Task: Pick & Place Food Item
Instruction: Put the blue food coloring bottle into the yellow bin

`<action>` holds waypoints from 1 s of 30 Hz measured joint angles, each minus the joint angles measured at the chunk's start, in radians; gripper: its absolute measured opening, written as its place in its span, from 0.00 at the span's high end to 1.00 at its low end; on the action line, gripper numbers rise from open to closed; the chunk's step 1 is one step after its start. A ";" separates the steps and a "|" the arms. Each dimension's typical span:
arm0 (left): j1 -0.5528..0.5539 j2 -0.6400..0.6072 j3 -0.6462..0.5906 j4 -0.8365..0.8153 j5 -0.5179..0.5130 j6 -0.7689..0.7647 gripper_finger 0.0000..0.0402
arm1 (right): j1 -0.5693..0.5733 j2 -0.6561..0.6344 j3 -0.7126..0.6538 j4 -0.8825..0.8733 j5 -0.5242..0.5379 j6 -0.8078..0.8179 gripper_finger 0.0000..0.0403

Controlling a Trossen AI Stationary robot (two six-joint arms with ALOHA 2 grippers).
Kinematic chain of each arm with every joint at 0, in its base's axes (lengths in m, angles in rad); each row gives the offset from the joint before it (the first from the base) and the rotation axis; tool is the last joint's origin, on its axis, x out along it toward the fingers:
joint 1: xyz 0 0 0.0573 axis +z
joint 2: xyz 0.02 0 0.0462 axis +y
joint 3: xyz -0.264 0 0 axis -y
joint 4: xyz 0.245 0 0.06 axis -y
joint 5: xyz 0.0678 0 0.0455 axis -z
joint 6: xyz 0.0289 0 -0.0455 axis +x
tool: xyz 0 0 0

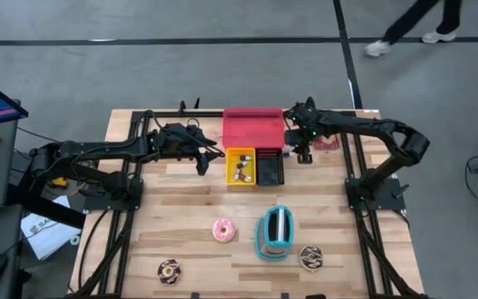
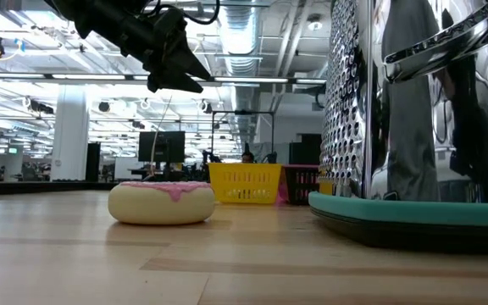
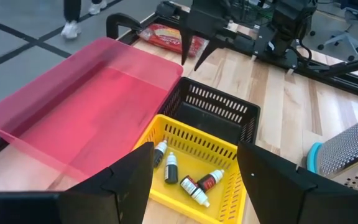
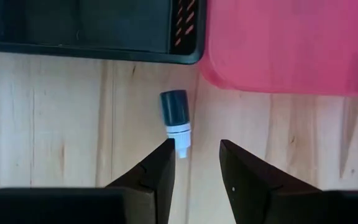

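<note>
Small bottle (image 4: 176, 121) lay under your right claw (image 4: 194, 162), beside the black bin (image 1: 270, 165).

You had that claw part open and empty; your left claw (image 3: 191, 177) was part open, empty, over the yellow bin (image 3: 194, 168). It looked light, hard and slippery, so grab its round sides, not the thin tip.

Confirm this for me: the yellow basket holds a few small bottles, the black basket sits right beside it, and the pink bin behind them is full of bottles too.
Not quite. The pink bin is empty, as the left wrist view shows. The rest holds: the yellow basket has a few small bottles in it, and the black basket sits right beside it.
</note>
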 joint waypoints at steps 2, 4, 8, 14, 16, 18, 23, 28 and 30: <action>0.000 0.000 0.000 0.000 -0.001 0.000 0.44 | -0.013 0.016 0.000 0.004 -0.032 -0.002 0.71; 0.000 0.000 0.000 0.000 -0.005 -0.002 0.44 | -0.024 0.032 0.000 -0.001 -0.054 -0.014 0.71; 0.000 0.000 0.000 0.000 -0.011 -0.008 0.44 | -0.029 0.062 0.000 0.012 -0.101 -0.040 0.71; 0.000 0.000 0.000 0.000 -0.013 -0.026 0.44 | -0.027 0.096 -0.003 0.022 -0.110 -0.054 0.71; 0.000 0.000 0.000 0.000 -0.016 -0.026 0.44 | -0.030 0.104 -0.003 0.032 -0.113 -0.058 0.71; 0.000 0.000 0.000 0.000 -0.023 -0.031 0.44 | -0.034 0.104 -0.004 0.032 -0.121 -0.069 0.71; 0.000 0.000 0.000 0.000 -0.025 -0.033 0.44 | -0.047 0.104 -0.006 0.049 -0.130 -0.071 0.71; 0.000 0.000 0.000 0.000 -0.032 -0.034 0.44 | -0.044 0.104 -0.059 0.056 -0.130 -0.071 0.71; 0.000 0.000 0.000 0.000 -0.033 -0.034 0.44 | -0.036 0.104 -0.085 0.076 -0.130 -0.070 0.71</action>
